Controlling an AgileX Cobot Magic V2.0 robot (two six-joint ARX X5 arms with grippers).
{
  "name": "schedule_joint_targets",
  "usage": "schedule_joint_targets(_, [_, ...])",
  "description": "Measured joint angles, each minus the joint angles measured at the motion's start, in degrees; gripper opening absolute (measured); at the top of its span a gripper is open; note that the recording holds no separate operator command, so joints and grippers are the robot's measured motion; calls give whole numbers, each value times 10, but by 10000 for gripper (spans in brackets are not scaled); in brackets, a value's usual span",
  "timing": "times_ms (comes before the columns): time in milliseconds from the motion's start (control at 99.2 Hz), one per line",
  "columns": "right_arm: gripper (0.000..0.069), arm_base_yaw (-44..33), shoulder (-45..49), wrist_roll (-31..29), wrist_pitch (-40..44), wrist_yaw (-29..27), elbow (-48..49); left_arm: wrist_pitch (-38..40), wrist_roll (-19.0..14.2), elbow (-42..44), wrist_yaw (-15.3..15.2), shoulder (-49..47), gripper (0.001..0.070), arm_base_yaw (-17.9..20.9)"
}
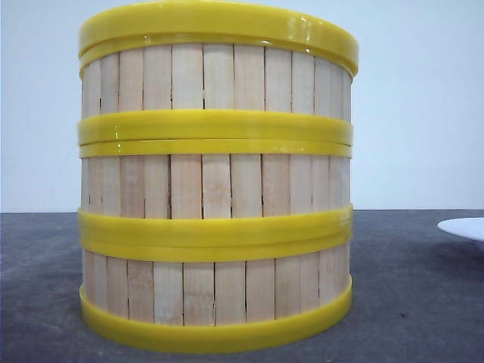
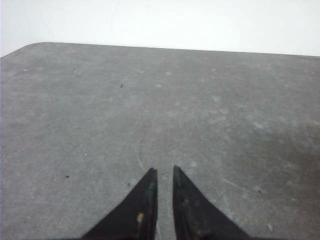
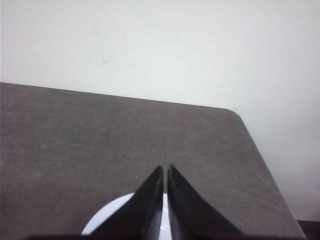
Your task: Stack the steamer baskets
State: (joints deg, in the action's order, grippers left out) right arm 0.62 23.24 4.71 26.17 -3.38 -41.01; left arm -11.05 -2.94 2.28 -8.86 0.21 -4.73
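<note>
— Three steamer baskets (image 1: pixel 215 181) are standing one on another in a straight column on the dark grey table (image 1: pixel 408 302), very close in front of the camera. I am judging the stacking as done.

— How are they going to handle, in your opinion?

— Light and stiff, I am guessing, because the walls are thin wooden slats. The glossy yellow rims are looking slippery, so the fingers could slide there. I would be taking hold across the top rim, or at the slat wall just under it, and lifting level, so the column is not leaning.

— And the grippers, are they holding something?

— No. The left gripper (image 2: pixel 165 172) is hovering over bare table, its fingers nearly together with only a thin slit between, and nothing is in it. The right gripper (image 3: pixel 165 170) is just as narrow and also empty; the white plate (image 3: pixel 107 220) is lying under it, well to the right of the baskets. Whether it is touching the plate, I cannot tell.
</note>
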Motion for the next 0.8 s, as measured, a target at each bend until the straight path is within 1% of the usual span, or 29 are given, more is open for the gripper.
schedule_joint_targets(272, [10, -9, -118, 0, -98, 5, 180, 0, 0, 0, 0, 0, 28, 0])
schedule_joint_targets(393, [10, -19, -155, -5, -126, 22, 244, 0, 0, 0, 0, 0, 28, 0])
schedule_joint_targets(625, [10, -33, -191, -7, -138, 47, 309, 0, 0, 0, 0, 0, 28, 0])
schedule_joint_targets(797, [10, -41, -204, -23, -167, 49, 349, 0, 0, 0, 0, 0, 28, 0])
